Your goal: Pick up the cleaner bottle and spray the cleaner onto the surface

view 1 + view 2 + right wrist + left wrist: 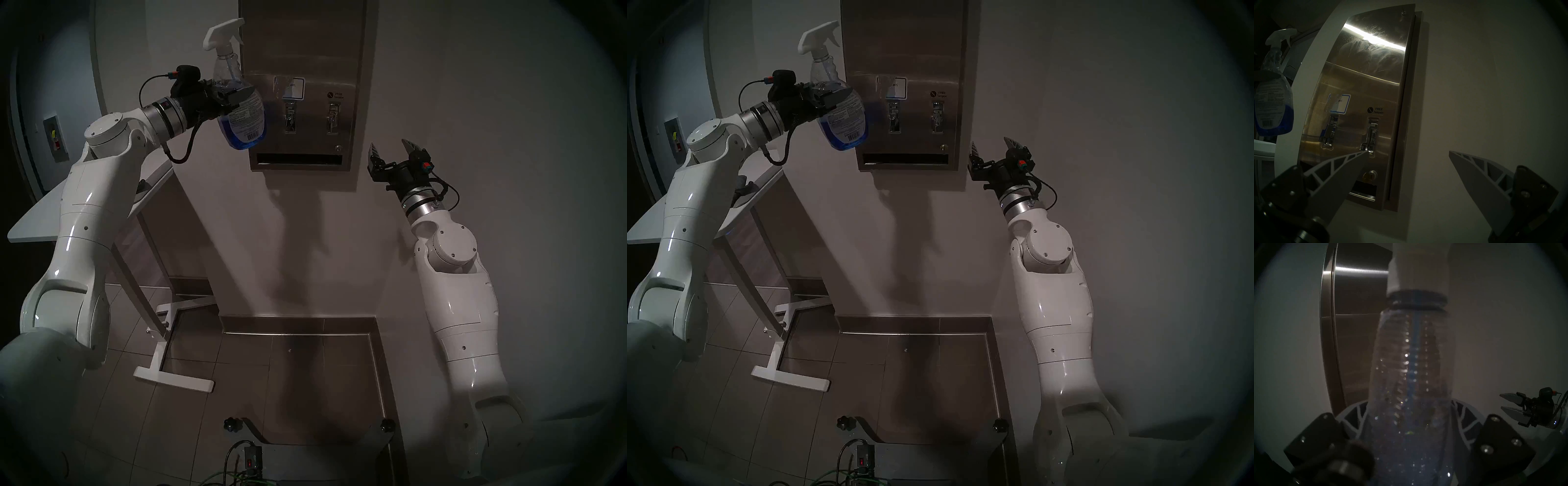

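My left gripper (237,96) is shut on the cleaner bottle (247,122) at its waist and holds it upright in the air. The white spray head (224,32) points right, at the left edge of the stainless-steel dispenser front (305,51). Blue cleaner (237,139) fills the bottle's bottom. In the left wrist view the bottle (1412,353) rises between the fingers (1354,414). My right gripper (393,149) is open and empty, low and to the right of the dispenser. The right wrist view shows whitish streaks (1373,49) on the upper panel, two knobs, and the bottle (1272,95) at left.
A white table (34,220) stands at the left behind my left arm, with its foot (173,378) on the tiled floor. The dispenser hangs on a white wall (475,101). My base frame (305,441) and cables are at the bottom.
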{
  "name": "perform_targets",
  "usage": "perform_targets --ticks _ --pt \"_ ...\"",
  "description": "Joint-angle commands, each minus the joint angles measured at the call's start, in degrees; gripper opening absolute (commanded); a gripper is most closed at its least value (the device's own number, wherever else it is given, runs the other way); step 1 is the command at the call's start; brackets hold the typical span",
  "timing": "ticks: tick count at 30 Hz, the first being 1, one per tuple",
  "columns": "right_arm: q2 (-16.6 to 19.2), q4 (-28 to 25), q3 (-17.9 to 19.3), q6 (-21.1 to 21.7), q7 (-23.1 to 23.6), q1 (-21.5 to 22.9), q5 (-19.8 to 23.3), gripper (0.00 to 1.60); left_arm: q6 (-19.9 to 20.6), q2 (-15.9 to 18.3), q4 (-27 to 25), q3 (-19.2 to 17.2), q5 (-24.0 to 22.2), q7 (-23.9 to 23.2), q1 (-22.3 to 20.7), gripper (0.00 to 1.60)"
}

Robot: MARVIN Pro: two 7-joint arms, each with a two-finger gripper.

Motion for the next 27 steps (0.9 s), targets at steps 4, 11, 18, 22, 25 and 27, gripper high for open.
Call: perform_targets --ticks 4,11,18,22,25,27 --pt "-0.15 -1.87 -0.07 -0.56 0.08 1.82 0.12 1.60 3.62 0.87 -7.74 -2.50 -0.48 4.01 -0.18 0.00" --pt "-0.16 -1.94 -0.07 -0.57 0.08 1.84 0.12 1.60 8.96 1.28 -12.89 -3.65 -0.39 8.22 2.17 0.00" --pt "-0.16 -2.00 -0.08 -0.58 0.09 1.86 0.13 1.60 13.01 1.29 -16.61 -4.68 -0.38 11.69 3.84 0.00" --pt "-0.16 -2.02 -0.08 -0.58 0.09 1.86 0.13 1.60 16.39 0.92 -19.54 -5.17 -0.24 14.75 5.61 0.00" --pt "-0.16 -2.01 -0.08 -0.58 0.09 1.85 0.13 1.60 18.48 0.28 -21.29 -4.12 0.11 16.22 6.73 0.00" --pt "-0.16 -2.00 -0.08 -0.57 0.09 1.84 0.13 1.60 19.96 -0.37 -22.75 -3.36 0.18 17.27 7.39 0.00"
